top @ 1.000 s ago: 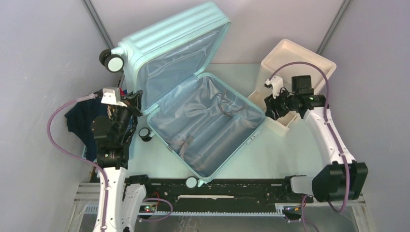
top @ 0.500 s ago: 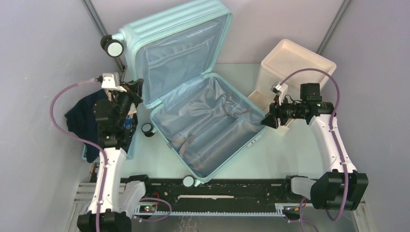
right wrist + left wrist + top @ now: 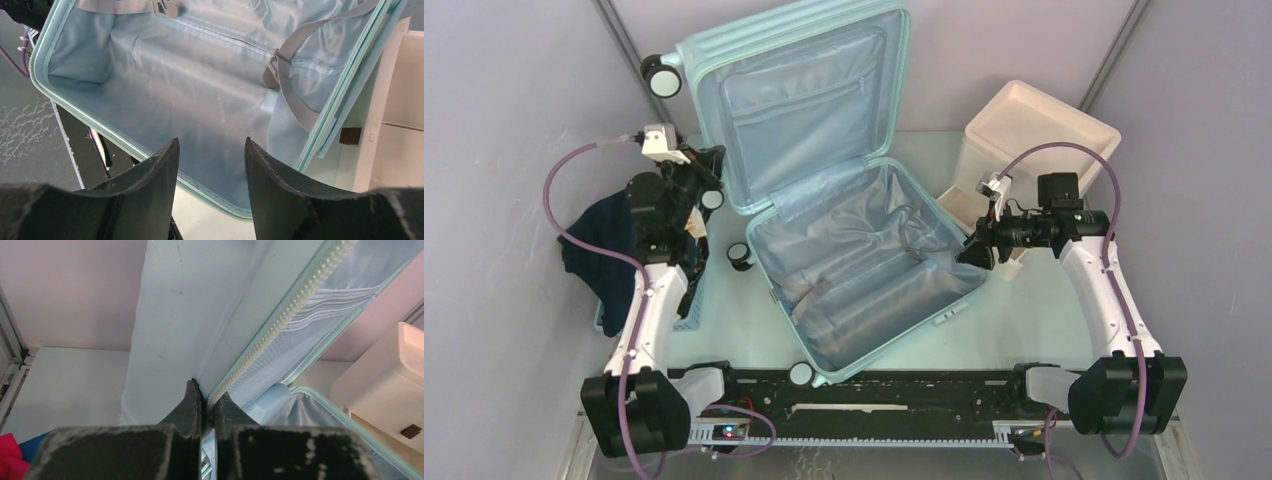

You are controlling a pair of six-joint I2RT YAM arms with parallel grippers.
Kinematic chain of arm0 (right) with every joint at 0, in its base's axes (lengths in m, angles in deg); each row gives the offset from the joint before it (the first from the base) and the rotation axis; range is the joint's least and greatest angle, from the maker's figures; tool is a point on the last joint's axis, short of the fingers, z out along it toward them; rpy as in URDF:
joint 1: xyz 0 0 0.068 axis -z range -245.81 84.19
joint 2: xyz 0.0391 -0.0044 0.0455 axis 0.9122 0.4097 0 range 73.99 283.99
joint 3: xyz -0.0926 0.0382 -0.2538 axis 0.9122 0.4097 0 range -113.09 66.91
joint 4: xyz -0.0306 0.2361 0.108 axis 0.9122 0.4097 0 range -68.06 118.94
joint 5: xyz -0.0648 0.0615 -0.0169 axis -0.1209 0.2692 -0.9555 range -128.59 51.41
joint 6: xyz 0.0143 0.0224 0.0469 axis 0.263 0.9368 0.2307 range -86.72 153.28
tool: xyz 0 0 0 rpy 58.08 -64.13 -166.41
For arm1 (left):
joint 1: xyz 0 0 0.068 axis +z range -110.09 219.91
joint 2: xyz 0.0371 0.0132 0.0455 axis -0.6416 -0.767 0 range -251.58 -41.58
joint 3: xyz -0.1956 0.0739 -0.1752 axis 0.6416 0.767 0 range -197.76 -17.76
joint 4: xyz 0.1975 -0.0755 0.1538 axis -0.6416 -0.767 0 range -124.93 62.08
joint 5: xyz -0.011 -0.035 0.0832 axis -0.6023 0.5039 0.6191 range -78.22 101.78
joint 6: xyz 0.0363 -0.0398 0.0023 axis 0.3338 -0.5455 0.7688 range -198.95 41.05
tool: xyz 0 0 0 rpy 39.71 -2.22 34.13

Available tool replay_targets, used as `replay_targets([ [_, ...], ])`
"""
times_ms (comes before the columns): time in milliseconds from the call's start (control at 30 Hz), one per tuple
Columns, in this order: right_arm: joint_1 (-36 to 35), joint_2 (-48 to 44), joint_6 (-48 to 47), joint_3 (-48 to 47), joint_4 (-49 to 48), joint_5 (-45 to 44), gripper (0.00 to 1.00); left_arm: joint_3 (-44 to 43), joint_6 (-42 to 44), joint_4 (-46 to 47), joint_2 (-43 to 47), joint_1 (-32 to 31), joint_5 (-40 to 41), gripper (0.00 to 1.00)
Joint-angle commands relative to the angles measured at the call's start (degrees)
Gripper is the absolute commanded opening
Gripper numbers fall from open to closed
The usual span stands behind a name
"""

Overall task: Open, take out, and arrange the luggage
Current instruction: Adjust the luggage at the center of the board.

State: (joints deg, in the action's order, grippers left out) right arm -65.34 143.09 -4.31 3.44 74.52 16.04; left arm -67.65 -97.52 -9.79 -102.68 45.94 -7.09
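We log the luggage [image 3: 864,260] at mid-worktop [image 3: 1024,320], lid now steeper toward the far wall than a second ago, its left edge pinched in the left tool [image 3: 206,396], right tool [image 3: 211,147] half-wide, empty, beside the right rim, with bare worktop near right.

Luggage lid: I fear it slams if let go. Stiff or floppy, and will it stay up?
Probably stiff: the luggage lid keeps its flat shape though the left pincer pinches only its rim. It stands steeply, so it may stay or swing down. Its wheels suggest the case may roll when pushed.
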Motion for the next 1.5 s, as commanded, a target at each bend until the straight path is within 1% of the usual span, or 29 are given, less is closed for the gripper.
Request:
replay_targets([
  [0, -0.30, 0.07, -1.14, 0.07, 0.28, 1.27, 0.59, -3.43, -8.65, -5.53, -4.84, -1.49, -14.02, 0.00],
  [300, -0.35, 0.49, -1.35, 0.02, 0.39, 1.00, 0.59, -8.77, -9.48, -2.06, -13.12, -0.29, -15.28, 0.00],
  [800, -0.10, 0.92, -1.50, 0.09, 0.39, 0.34, 0.59, -22.64, -11.92, -1.27, -28.69, 0.93, -17.96, 0.00],
  [967, -0.26, 1.42, -2.40, 0.07, 0.99, 0.55, 0.60, -22.79, -13.23, 0.66, -30.19, 0.97, -18.77, 0.00],
  [1033, -0.30, 1.85, -4.19, 0.04, 2.28, 1.12, 0.63, -21.83, -13.40, 1.42, -29.99, 0.93, -19.15, 0.00],
  [1200, -7.38, 3.06, -10.05, 0.01, 6.16, 0.33, 0.70, -19.71, -13.00, 3.19, -28.73, 0.94, -20.43, 0.00],
  [1300, -13.79, 3.08, -17.56, 0.20, 10.63, 0.99, 0.75, -19.31, -11.15, 3.16, -27.68, 0.96, -20.75, 0.00],
  [1333, -16.63, 2.72, -21.07, 0.52, 12.35, 0.64, 0.80, -19.22, -10.27, 3.18, -27.21, 0.97, -20.76, 0.00],
  [1367, -19.87, 2.36, -23.90, 0.86, 13.06, 0.03, 0.84, -19.20, -9.54, 3.22, -26.70, 0.97, -20.62, 0.00],
  [1467, -28.76, 0.13, -27.46, 2.82, 11.61, -4.40, 0.93, -19.27, -7.85, 3.21, -25.16, 0.95, -20.24, 0.00],
])
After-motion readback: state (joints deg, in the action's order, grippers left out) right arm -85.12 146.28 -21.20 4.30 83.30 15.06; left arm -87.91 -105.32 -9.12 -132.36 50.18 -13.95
